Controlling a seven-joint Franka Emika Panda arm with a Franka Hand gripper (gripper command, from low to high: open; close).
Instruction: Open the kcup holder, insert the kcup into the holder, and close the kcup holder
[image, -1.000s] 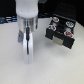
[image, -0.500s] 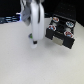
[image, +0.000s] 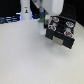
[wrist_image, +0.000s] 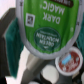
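Broad, pale, matte white surface (image: 25, 57) filling most of the exterior view, evenly lit, without hard shadows. Behind its far edge, dark, blurred backdrop (image: 7, 7) with bluish patches.

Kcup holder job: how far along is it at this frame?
Done: the kcup holder looks open, its tray of pod slots pulled out toward the camera. In hand: the wrist view shows the kcup filling the frame, green top facing the camera, apparently held; the gripper sits just beside the holder on the exterior view's left. Left: seating the pod in a slot and closing the tray.
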